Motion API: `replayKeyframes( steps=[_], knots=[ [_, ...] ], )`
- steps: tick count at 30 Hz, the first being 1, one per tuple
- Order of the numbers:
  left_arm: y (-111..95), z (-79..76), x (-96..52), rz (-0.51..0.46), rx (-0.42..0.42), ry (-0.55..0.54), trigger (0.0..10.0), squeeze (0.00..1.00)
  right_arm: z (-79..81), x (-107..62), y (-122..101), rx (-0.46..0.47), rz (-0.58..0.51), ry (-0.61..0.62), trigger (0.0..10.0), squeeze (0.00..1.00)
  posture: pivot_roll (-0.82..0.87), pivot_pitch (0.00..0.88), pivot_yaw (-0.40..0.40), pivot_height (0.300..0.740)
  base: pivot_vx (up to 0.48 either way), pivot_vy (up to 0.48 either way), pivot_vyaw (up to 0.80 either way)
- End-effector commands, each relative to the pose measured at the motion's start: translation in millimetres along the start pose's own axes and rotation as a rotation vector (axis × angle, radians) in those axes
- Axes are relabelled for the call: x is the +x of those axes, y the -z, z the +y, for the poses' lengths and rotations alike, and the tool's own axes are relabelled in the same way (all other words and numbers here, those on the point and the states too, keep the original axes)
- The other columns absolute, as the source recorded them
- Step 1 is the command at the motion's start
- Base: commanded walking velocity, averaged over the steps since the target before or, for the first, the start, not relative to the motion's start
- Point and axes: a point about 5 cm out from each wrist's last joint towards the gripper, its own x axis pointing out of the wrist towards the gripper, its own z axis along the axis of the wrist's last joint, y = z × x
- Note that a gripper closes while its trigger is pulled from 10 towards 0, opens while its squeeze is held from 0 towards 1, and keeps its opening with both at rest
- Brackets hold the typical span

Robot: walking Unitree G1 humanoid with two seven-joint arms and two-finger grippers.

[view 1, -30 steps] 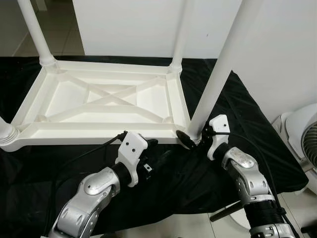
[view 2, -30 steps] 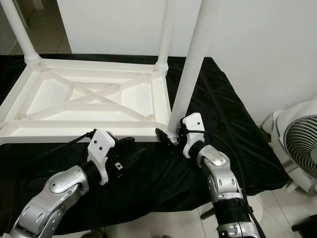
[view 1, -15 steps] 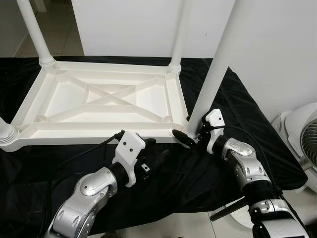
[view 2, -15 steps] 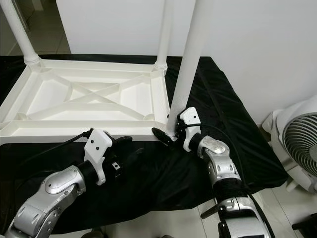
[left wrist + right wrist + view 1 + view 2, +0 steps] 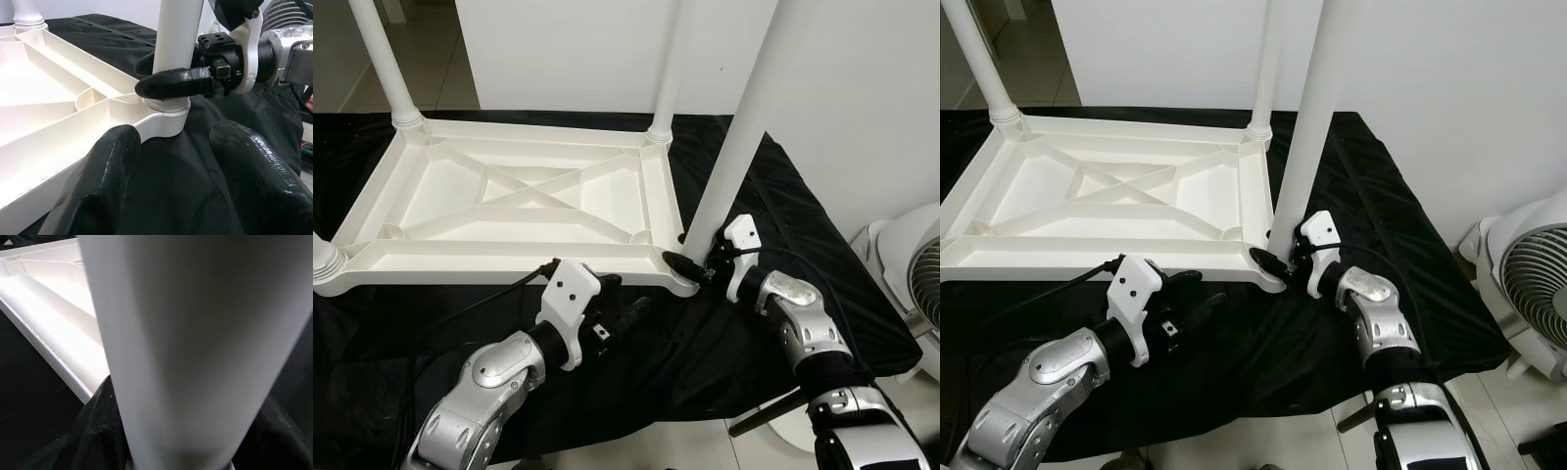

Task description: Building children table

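While the black cloth [image 5: 803, 245] covers the counter, the white children's tabletop [image 5: 524, 196] lies upside down on it, ribbed underside up, taking most of the middle and left of the scene. 4 legs stand in its corners: 2 at the far edge, 1 at the near left corner [image 5: 325, 262], and the near-right leg [image 5: 744, 127], which rises almost straight up from its corner socket [image 5: 166, 115], its long axis vertical.

At the foot of that leg the right tool [image 5: 697, 266] is clamped around the leg just above the socket, 1 black finger [image 5: 173, 83] crossing its front. This arm is plainly the nearer one and already has the part, so any seating or twisting seems to turn on pressing down along that upright axis.

Left of it, the left tool [image 5: 171, 161] hovers low over the cloth with fingers spread wide and nothing between them, pointing right toward the same corner. Whether the leg is fully seated is hard to judge.

A fan [image 5: 1528, 294] stands at far right.
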Motion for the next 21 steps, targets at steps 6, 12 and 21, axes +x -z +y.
replayKeyframes(
  steps=[6, 12, 21],
  knots=[
    [0.3, -1.9, 6.2, -0.009, -0.006, 0.009, 10.0, 0.00, 5.1, -5.6, 16.1, 0.035, 0.053, 0.229, 0.0, 0.00, 0.19, 0.074, -0.070, 0.740, 0.000, 0.000, 0.00],
    [0.7, -1.9, 9.8, -0.018, -0.011, 0.011, 10.0, 0.00, 19.0, -4.1, 20.3, 0.126, 0.062, 0.437, 0.0, 0.00, 0.17, 0.072, -0.077, 0.740, 0.000, 0.000, 0.00],
    [1.9, -4.9, 13.5, -0.027, -0.020, 0.020, 10.0, 0.00, 45.6, 2.2, 17.5, 0.186, 0.077, 0.683, 0.0, 0.00, 0.15, 0.062, -0.090, 0.740, 0.000, 0.000, 0.00]
  ],
)
